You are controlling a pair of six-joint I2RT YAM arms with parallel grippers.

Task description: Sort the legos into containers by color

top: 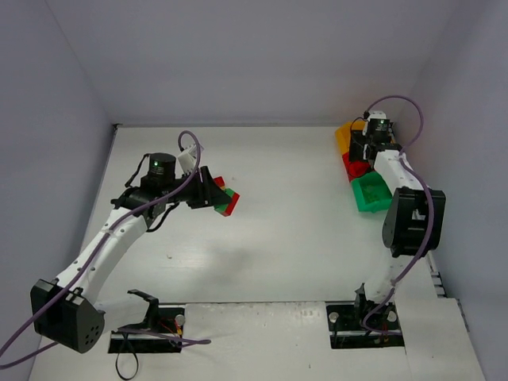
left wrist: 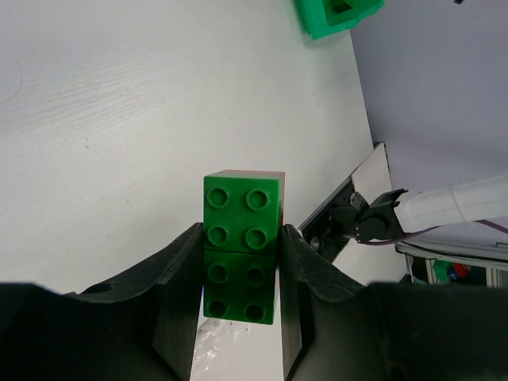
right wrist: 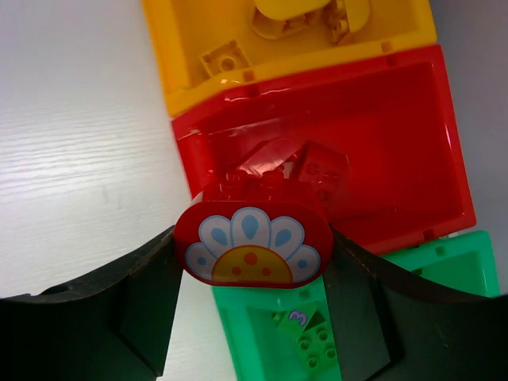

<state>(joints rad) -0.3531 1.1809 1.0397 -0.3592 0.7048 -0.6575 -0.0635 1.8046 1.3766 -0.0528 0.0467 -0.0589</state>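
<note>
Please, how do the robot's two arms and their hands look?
The left arm and right arm both have white links, black joint housings and a thin purple cable. A small green light glows on each wrist motor. The left hand and right hand have broad black fingers.

1. Left arm [top: 111, 246]: stretched from the near-left base toward the middle, elbow low, wrist turned to the right.
2. Left gripper [left wrist: 242, 234]: all but closed, both fingers [left wrist: 178, 286] pressed flat against the sides of a green brick [left wrist: 243, 198].
3. Right arm [top: 409, 214]: raised from the near-right base, folded at the elbow, forearm reaching to the far right.
4. Right gripper [right wrist: 250, 254]: pointed down, jaws about half apart, clamped on a red flower-printed piece [right wrist: 250, 238].
</note>
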